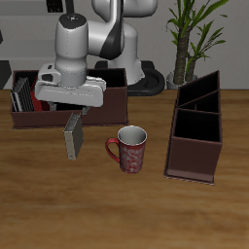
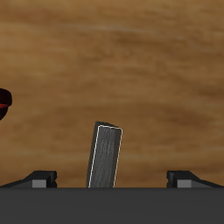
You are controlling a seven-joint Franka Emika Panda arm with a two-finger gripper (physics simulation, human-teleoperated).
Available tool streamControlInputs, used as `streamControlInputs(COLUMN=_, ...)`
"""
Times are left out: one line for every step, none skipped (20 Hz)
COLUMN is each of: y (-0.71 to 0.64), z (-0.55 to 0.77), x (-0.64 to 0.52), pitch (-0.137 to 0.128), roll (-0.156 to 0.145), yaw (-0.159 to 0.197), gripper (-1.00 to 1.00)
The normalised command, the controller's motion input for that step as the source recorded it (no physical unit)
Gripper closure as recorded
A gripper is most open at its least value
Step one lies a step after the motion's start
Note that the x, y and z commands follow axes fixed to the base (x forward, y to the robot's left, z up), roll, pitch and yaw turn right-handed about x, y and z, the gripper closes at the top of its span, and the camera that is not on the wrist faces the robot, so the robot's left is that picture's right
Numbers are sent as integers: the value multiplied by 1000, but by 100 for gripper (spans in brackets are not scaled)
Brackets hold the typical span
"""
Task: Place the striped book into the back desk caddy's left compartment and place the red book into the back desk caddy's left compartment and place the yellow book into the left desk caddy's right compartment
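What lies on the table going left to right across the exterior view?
Back desk caddy → grey book standing under the gripper → red patterned mug → left desk caddy.
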Motion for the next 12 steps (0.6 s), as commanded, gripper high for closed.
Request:
streamControlInputs(y=25, z=-361, x=71, pitch=6, roll=26, yaw=-58, gripper=-100)
streamControlInputs(y=88, z=-481, x=36, pitch=46, roll=-12, yaw=-12, gripper=-100)
streamControlInputs(y=100, z=-293, x=-36, pitch=-16, roll=39, yaw=-21, gripper=-100)
streamControlInputs(y=60, z=-295, x=-37, pitch=-11, roll=29, yaw=-41, gripper=-100)
streamControlInputs(y=37, z=-180, x=-68, pitch=21, roll=45, yaw=-12, gripper=-100)
streamControlInputs(y=-81, z=-239, x=42, pitch=-14, roll=-28, yaw=-24, gripper=-100)
streamControlInputs(y=-58, z=-616, x=91, pitch=47, roll=31, yaw=-51, gripper=-100)
streamControlInputs(y=-15, z=-207, x=17, pitch=9, roll=0, yaw=-6, gripper=-100)
streamControlInputs(y=-44, z=-112, x=13, pitch=-26, roll=5, yaw=8, gripper=-100)
streamControlInputs(y=-105, z=-200, x=64, pitch=0, roll=-14, yaw=-79, gripper=-100)
streamControlInputs(y=-36, z=-257, x=10, pitch=28, roll=-6, yaw=-14, gripper=-100)
streamControlInputs(y=-10, z=10, x=-45, pitch=0, roll=0, yaw=0, gripper=-100)
